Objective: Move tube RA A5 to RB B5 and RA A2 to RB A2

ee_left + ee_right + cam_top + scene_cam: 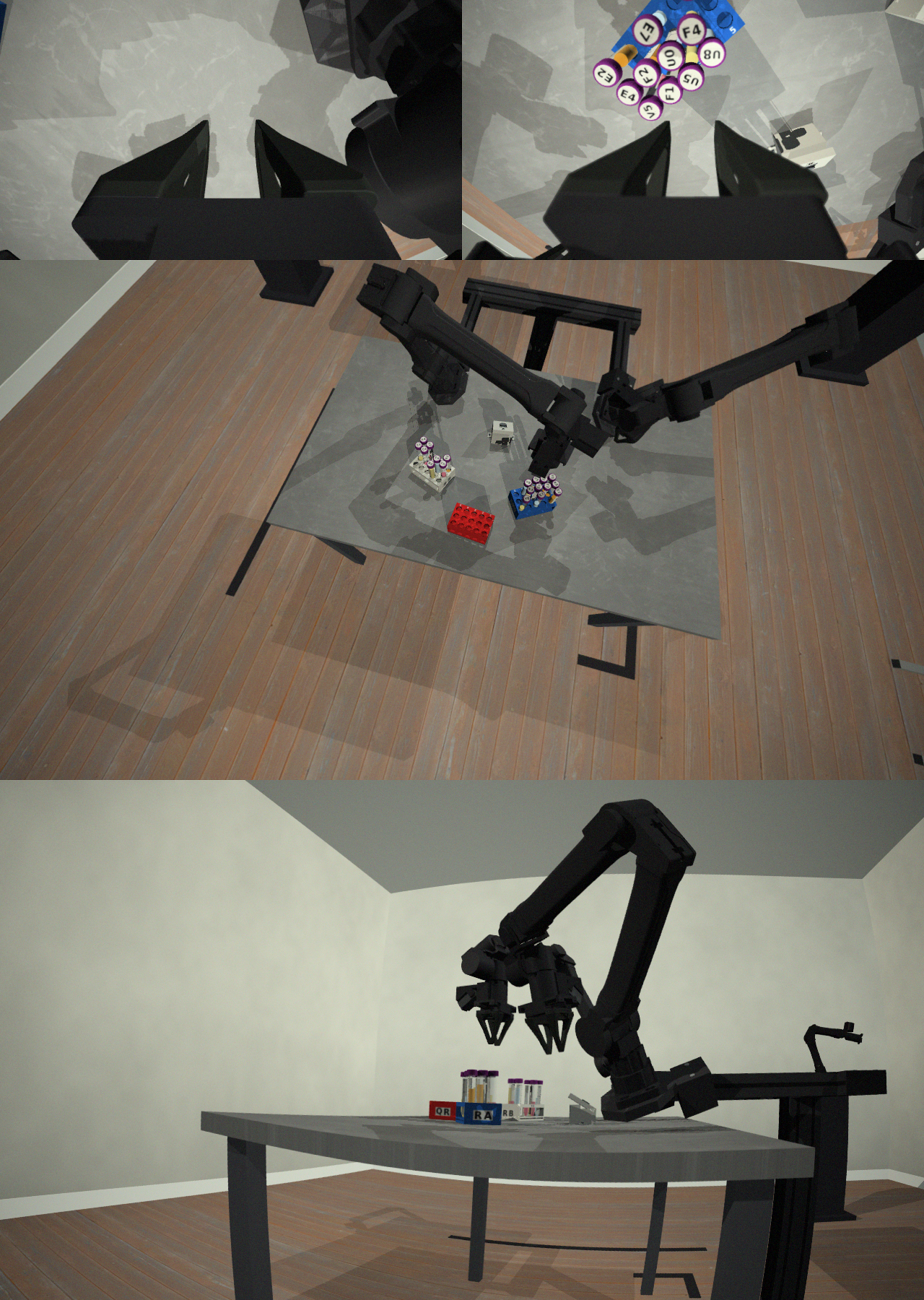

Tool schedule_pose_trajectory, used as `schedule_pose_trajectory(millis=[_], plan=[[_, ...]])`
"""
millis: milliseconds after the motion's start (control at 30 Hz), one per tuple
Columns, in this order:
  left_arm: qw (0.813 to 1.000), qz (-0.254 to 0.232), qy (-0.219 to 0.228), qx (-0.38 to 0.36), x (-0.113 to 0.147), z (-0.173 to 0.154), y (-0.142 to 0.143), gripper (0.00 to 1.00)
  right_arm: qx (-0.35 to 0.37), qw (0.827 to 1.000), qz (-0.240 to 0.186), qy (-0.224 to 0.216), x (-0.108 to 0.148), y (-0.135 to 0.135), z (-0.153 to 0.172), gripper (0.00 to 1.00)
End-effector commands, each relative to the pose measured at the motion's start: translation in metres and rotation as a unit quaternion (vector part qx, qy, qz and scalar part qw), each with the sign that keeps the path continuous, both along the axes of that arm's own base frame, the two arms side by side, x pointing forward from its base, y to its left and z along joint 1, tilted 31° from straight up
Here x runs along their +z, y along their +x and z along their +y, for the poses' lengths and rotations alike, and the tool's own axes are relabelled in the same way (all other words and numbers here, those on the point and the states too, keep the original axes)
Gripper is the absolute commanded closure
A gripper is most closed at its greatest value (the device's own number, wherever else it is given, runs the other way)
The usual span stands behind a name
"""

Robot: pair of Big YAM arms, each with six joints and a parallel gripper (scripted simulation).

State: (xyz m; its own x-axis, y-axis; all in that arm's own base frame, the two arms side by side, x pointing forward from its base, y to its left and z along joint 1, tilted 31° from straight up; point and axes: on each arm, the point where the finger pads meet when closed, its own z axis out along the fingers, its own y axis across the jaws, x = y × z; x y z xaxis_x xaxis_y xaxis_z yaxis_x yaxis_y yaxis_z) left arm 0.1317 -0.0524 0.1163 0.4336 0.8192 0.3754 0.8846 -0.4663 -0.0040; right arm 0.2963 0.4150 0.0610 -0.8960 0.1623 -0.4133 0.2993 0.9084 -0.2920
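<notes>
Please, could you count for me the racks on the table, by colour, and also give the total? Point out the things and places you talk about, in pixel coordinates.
Blue rack [533, 511] [460, 1114] [1, 19] [711, 17]: 1
White rack [423, 479] [515, 1112] [909, 10]: 1
Red rack [469, 532] [434, 1111]: 1
Total: 3 racks
</notes>
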Motion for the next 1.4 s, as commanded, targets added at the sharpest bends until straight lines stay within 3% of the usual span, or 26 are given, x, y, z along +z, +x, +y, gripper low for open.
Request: schedule_pose_trajectory(millis=[0, 133, 167, 233, 333, 433, 500, 533, 600, 700, 733, 800, 967, 1367], plan=[[1.000, -0.009, -0.010, 0.000, 0.009, -0.006, 0.006, 0.70, -0.005, 1.000, -0.008, 0.012, -0.003, -0.004, 0.032, 0.70], [1.000, -0.009, -0.010, 0.000, 0.009, -0.006, 0.006, 0.70, -0.006, 1.000, -0.008, 0.012, -0.009, -0.006, 0.040, 0.70], [1.000, -0.009, -0.010, 0.000, 0.009, -0.006, 0.006, 0.70, -0.022, 1.000, -0.009, 0.012, -0.011, 0.008, 0.033, 0.70], [1.000, -0.009, -0.010, 0.000, 0.009, -0.006, 0.006, 0.70, -0.022, 1.000, -0.009, 0.012, -0.016, 0.006, 0.040, 0.70], [1.000, -0.009, -0.010, 0.000, 0.009, -0.006, 0.006, 0.70, -0.005, 1.000, -0.008, 0.013, -0.023, -0.015, 0.064, 0.70], [1.000, -0.009, -0.010, 0.000, 0.009, -0.006, 0.006, 0.70, -0.005, 1.000, -0.008, 0.013, -0.028, -0.019, 0.074, 0.70], [1.000, -0.009, -0.010, 0.000, 0.009, -0.006, 0.006, 0.70, -0.005, 1.000, -0.008, 0.012, -0.028, -0.019, 0.073, 0.70], [1.000, -0.009, -0.010, 0.000, 0.009, -0.006, 0.006, 0.70, -0.022, 1.000, -0.009, 0.012, -0.027, -0.002, 0.062, 0.70], [1.000, -0.009, -0.010, 0.000, 0.009, -0.006, 0.006, 0.70, -0.022, 1.000, -0.007, 0.006, -0.020, -0.008, 0.044, 0.70], [1.000, -0.009, -0.010, 0.000, 0.009, -0.006, 0.006, 0.70, -0.022, 1.000, -0.009, 0.010, -0.020, -0.007, 0.045, 0.70], [1.000, -0.009, -0.010, 0.000, 0.009, -0.006, 0.006, 0.70, -0.019, 1.000, -0.004, -0.001, -0.035, -0.007, 0.043, 0.70], [1.000, -0.009, -0.010, 0.000, 0.009, -0.006, 0.006, 0.70, -0.018, 1.000, -0.002, -0.003, -0.040, -0.007, 0.042, 0.70], [1.000, -0.009, -0.010, 0.000, 0.009, -0.006, 0.006, 0.70, -0.011, 1.000, -0.008, 0.011, -0.024, -0.013, 0.045, 0.70], [1.000, -0.009, -0.010, 0.000, 0.009, -0.006, 0.006, 0.70, -0.012, 1.000, 0.000, -0.006, -0.055, -0.003, 0.029, 0.70]])
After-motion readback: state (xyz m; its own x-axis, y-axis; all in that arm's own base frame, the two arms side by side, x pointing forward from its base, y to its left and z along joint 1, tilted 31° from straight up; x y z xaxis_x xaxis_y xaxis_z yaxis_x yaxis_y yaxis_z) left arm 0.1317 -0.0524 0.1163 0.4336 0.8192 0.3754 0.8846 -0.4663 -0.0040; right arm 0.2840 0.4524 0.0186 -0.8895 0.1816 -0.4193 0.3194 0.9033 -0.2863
